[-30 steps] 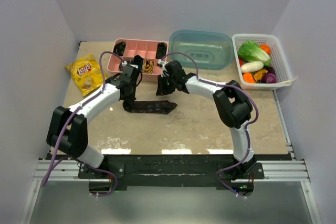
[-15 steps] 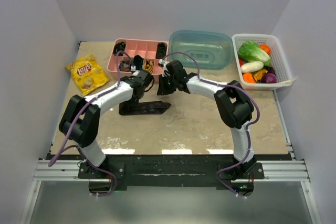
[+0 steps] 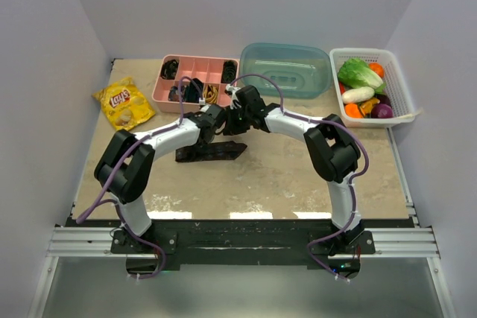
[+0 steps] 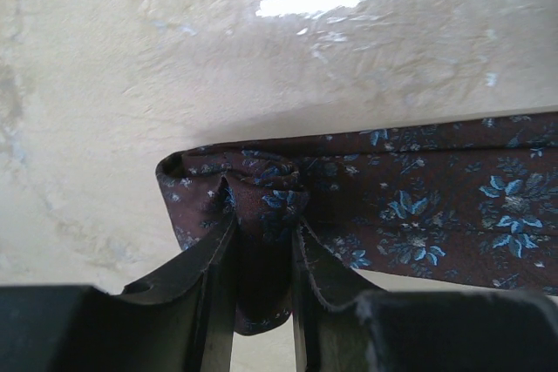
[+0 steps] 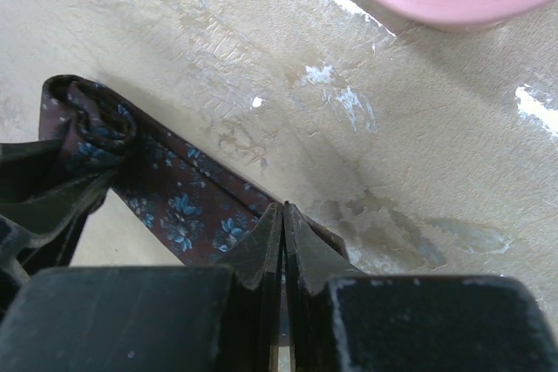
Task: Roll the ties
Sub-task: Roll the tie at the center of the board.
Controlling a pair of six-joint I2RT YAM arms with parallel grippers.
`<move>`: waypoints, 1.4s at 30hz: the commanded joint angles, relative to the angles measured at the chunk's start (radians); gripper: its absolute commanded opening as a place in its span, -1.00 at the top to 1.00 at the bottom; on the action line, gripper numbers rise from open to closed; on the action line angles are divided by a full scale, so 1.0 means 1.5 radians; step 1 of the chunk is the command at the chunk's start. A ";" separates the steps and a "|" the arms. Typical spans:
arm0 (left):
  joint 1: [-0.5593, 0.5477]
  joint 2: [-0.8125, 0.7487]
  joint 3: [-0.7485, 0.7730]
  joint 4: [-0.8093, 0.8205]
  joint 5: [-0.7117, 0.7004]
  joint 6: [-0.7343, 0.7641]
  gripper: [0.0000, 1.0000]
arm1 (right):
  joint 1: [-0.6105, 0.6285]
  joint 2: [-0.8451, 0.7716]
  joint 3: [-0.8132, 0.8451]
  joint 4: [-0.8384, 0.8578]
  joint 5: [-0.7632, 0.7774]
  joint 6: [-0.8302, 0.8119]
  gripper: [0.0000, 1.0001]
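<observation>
The tie [image 3: 216,152] is a dark maroon strip with small blue flowers, lying across the table's middle with its pointed end to the right. My left gripper [image 3: 210,124] is shut on a bunched fold near the tie's folded end [image 4: 187,176]; fabric fills the gap between its fingers [image 4: 261,211]. My right gripper [image 3: 231,123] is shut, fingers pressed together [image 5: 283,208] just above the edge of the tie [image 5: 174,202]. The small rolled end [image 5: 87,124] shows at the left of the right wrist view, held by the left fingers [image 5: 48,198].
A pink divided tray [image 3: 159,93] with dark coils stands just behind the grippers; its rim shows in the right wrist view [image 5: 436,6]. A teal tub [image 3: 287,68], a white basket [image 3: 403,87] of vegetables and a yellow chips bag [image 3: 121,102] line the back.
My left arm has swung right, bringing its gripper next to the right gripper. The tie's left end came with it, so the strip sits further right. The right gripper has hardly moved.
</observation>
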 commanded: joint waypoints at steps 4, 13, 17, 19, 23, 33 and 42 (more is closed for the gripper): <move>-0.001 0.002 -0.026 0.096 0.124 -0.013 0.32 | 0.002 -0.017 0.003 0.004 0.003 -0.013 0.89; 0.000 -0.040 -0.023 0.102 0.152 -0.017 -0.32 | 0.002 -0.018 0.003 0.003 -0.001 -0.013 0.89; 0.002 -0.082 -0.016 0.106 0.162 -0.019 -0.51 | 0.002 -0.023 0.002 0.001 -0.001 -0.015 0.89; 0.003 -0.099 -0.014 0.110 0.166 -0.016 -0.58 | 0.002 -0.027 0.003 0.005 -0.001 -0.017 0.89; 0.019 -0.149 -0.017 0.123 0.195 -0.012 -0.69 | 0.003 -0.034 0.001 0.018 -0.022 -0.019 0.89; 0.199 -0.268 -0.152 0.278 0.488 -0.015 -0.80 | 0.037 -0.050 0.012 0.048 -0.074 -0.024 0.89; 0.439 -0.333 -0.353 0.513 0.827 -0.123 -0.85 | 0.085 -0.029 0.043 0.070 -0.106 -0.018 0.89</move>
